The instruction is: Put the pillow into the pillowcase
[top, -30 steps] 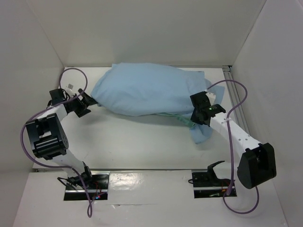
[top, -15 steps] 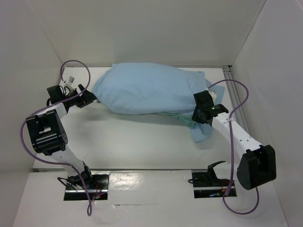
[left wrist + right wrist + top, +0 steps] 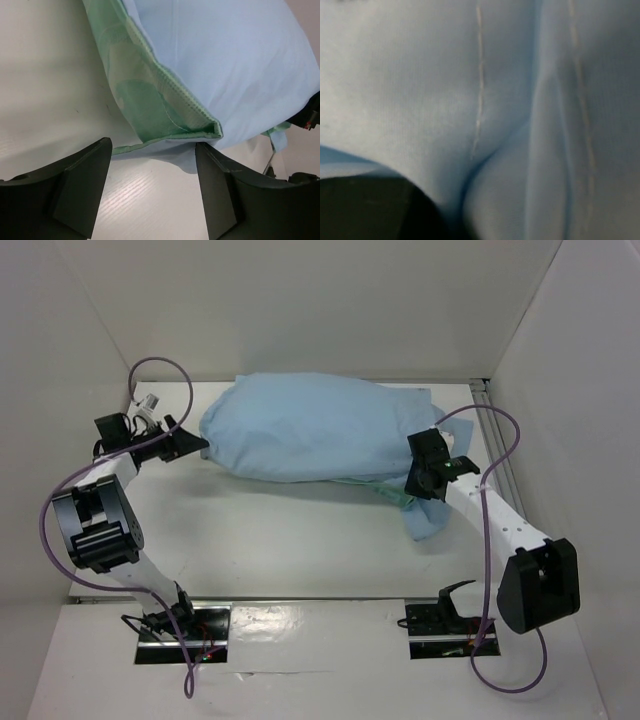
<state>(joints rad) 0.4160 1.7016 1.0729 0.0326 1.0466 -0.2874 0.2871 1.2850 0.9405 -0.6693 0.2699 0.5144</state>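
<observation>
Left gripper [image 3: 188, 444] being held jaws apart; nothing being gripped. Green-lined corner of pillowcase [image 3: 310, 430] being faced just ahead. Pillowcase being seen bulging on far tabletop [image 3: 280, 540]; pillow judged hidden inside. Right gripper [image 3: 428, 478] being clamped on right-end cloth. Cloth judged limp, slippery; hem being favoured for hold.
</observation>
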